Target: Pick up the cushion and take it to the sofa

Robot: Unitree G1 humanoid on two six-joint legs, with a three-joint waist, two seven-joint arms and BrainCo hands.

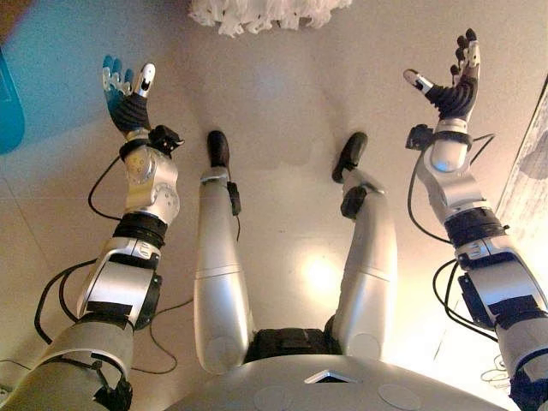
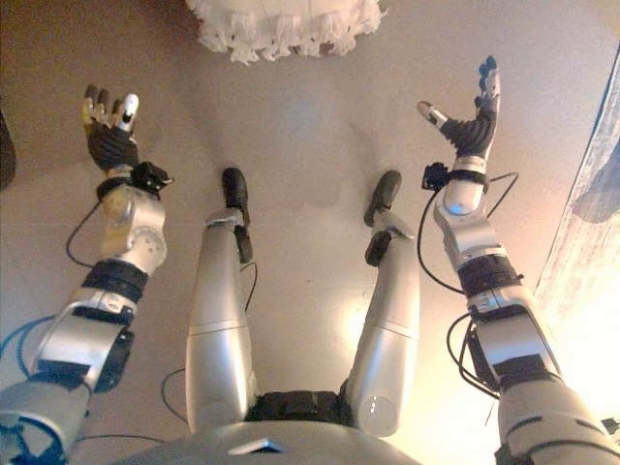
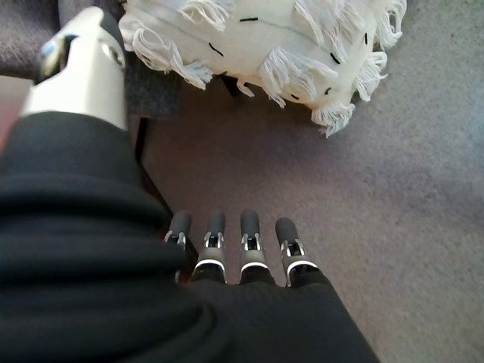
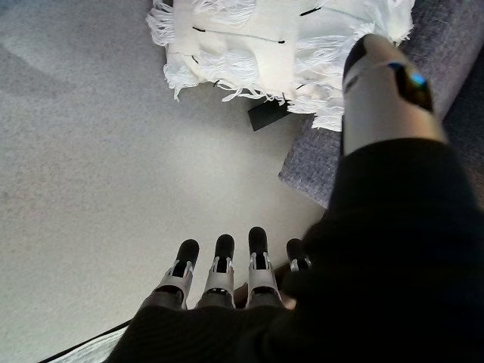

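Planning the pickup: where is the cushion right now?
The white fringed cushion lies on a grey upholstered seat at the eye views' top centre, ahead of and between the open left hand and right hand, untouched.

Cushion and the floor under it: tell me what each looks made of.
The cushion looks like soft white woven fabric, matte, with shaggy tufted fringes along its edges and small dark stitch marks; the exact fibre cannot be told. The floor looks hard and smooth, pale beige, slightly glossy given the bright glare patch; possibly tile or vinyl.
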